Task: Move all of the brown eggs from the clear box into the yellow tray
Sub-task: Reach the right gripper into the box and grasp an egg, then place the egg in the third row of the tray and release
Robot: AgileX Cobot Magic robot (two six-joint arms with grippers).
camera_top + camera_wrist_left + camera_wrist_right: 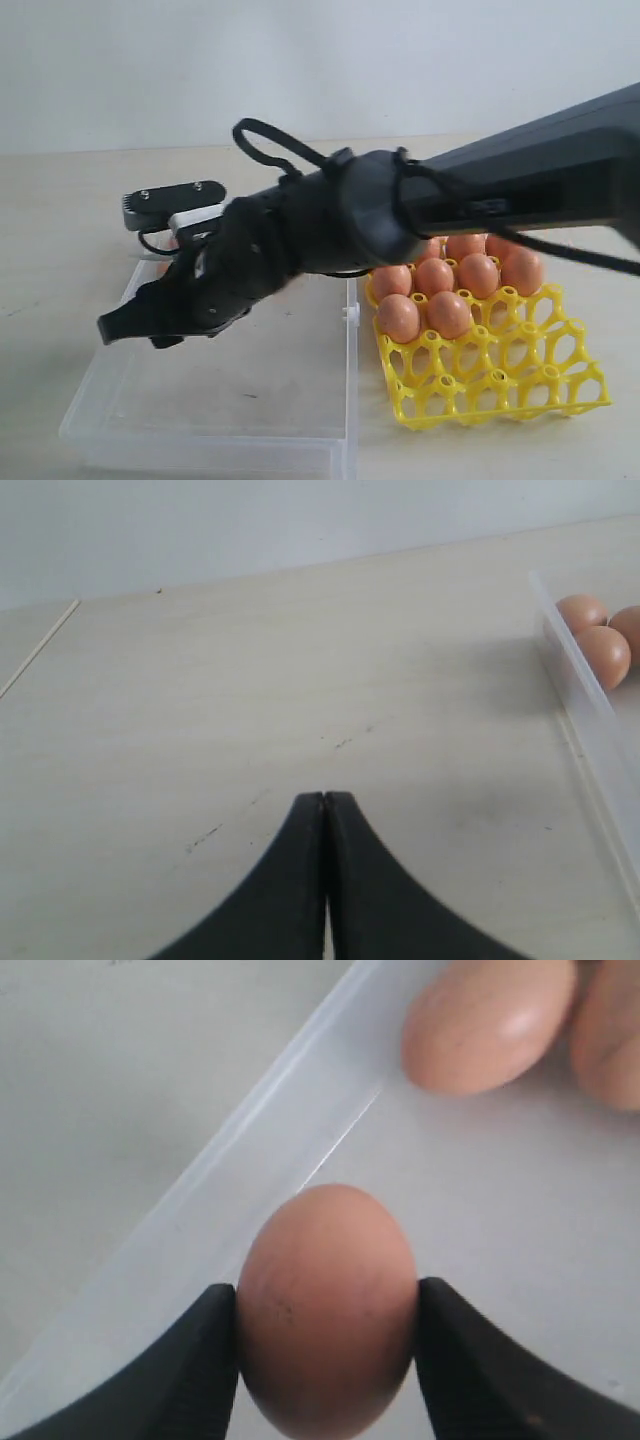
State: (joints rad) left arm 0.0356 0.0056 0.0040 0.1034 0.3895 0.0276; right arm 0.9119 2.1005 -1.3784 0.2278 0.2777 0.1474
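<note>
My right gripper (327,1298) is shut on a brown egg (327,1305) just inside the clear box's wall (250,1160). More brown eggs (487,1025) lie farther in the box. In the exterior view the right arm reaches across over the clear box (230,400). Its gripper (120,325) is low at the box's left side, and the held egg is hidden there. The yellow tray (500,390) sits to the right with several brown eggs (448,313) in its far cups. My left gripper (326,798) is shut and empty over bare table beside the box wall (585,695).
The tray's near rows of cups (520,355) hold nothing. A black flat part with screws (170,203) shows behind the right arm at the box's far left corner. Eggs (603,655) rest against the box wall in the left wrist view.
</note>
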